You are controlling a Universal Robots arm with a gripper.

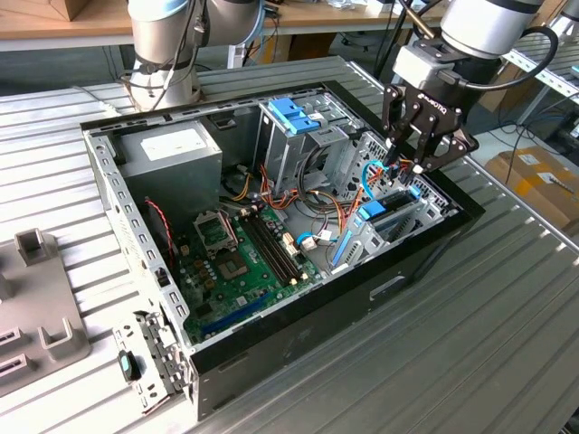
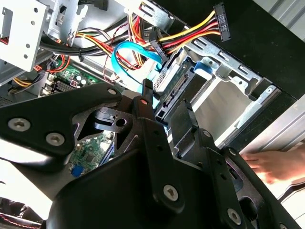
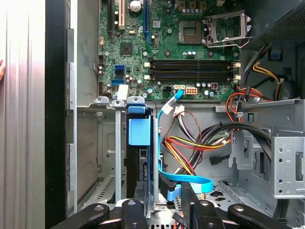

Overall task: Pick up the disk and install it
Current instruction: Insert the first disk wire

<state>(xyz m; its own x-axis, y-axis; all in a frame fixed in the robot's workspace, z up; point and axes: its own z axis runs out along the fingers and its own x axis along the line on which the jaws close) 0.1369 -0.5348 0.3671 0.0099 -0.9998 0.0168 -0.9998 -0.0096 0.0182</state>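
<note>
Ribbed metal surface [image 1: 507, 298] carries the open case [image 1: 271, 362], where the disk [image 3: 139, 136] stands on edge in its bay [image 3: 117, 143] beneath my part-open, empty claw [image 1: 408, 155]; rigid, weighty and shock-shy, I'd judge, best pinched across its carrier sides.

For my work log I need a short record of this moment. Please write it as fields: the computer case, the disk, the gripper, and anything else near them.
case: open computer case, lying on a ribbed metal table
disk: the disk stands on edge in the drive bay, at the exterior view's right end of the case
gripper: the gripper is low over the drive bay, right above the disk
cable: a blue flat cable loops beside the bay
hand: a person's hand is outside the case wall
</note>
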